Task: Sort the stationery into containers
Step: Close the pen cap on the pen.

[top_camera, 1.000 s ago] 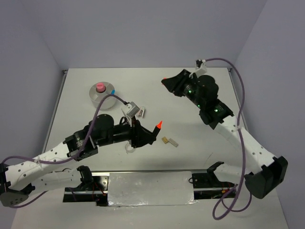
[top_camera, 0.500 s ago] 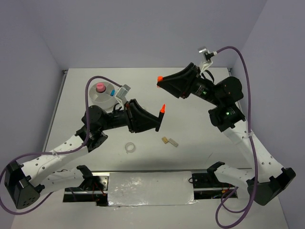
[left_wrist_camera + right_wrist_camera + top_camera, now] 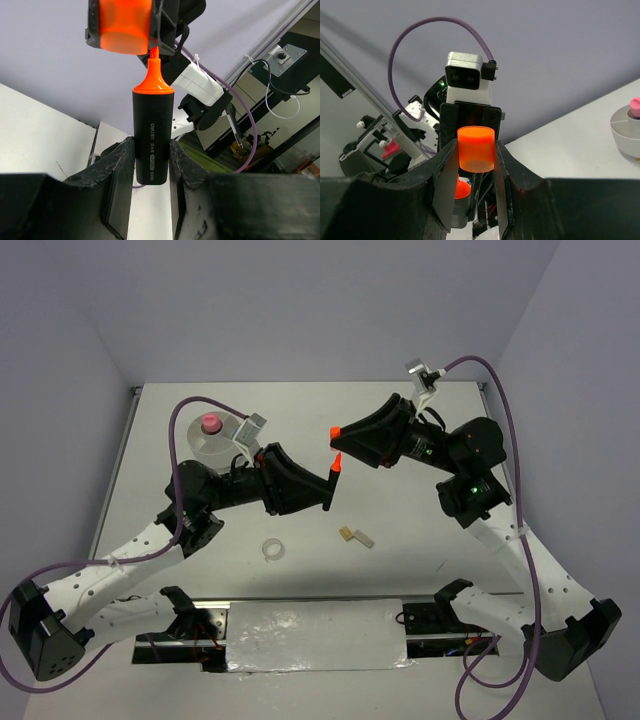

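Overall, white table [image 3: 400,515], dish [image 3: 204,446], lavender walls [image 3: 300,300]

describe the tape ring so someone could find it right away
On the white table, look near the arms' bases, left of centre. The tape ring lies flat there; unlike the tan and grey blocks to its right, it is a clear hollow circle.
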### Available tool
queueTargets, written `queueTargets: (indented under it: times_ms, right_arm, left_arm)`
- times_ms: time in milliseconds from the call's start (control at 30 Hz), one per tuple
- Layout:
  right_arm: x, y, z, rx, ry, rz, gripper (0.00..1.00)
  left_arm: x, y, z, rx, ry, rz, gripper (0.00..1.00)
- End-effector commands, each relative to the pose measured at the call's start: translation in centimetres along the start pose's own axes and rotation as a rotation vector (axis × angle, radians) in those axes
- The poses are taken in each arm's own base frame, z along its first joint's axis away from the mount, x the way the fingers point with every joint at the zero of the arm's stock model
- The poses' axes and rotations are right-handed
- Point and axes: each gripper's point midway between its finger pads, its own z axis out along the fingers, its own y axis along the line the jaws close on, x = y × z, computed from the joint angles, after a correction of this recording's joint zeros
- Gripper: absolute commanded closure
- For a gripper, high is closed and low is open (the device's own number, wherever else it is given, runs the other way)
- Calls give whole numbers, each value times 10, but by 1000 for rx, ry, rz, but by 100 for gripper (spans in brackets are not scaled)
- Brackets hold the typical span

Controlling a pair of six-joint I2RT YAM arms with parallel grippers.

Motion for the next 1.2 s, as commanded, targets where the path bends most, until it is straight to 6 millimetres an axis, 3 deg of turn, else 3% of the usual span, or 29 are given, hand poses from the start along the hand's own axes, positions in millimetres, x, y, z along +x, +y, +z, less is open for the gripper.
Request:
queueTargets:
  times_ms: [0, 200, 600, 967, 1167]
  right_arm:
    - [-18, 24, -6, -40, -67, -64, 68]
    - [-26, 36, -7, -70, -81, -70, 67]
    - [-7, 24, -10, -55, -49, -38, 65]
    - [3, 27, -7, -117, -74, -38, 59]
    - [8, 35, -6, -168, -83, -21, 51]
  left_arm:
    - [-17, -17, 1, 52, -46, 74, 100]
    - [-18, -10, -1, 17, -66, 80, 100]
    - [-31, -12, 1, 32, -101, 91, 100]
    - [-40, -21, 0, 103, -135, 76, 100]
    - [-45, -18, 0, 87, -161, 97, 100]
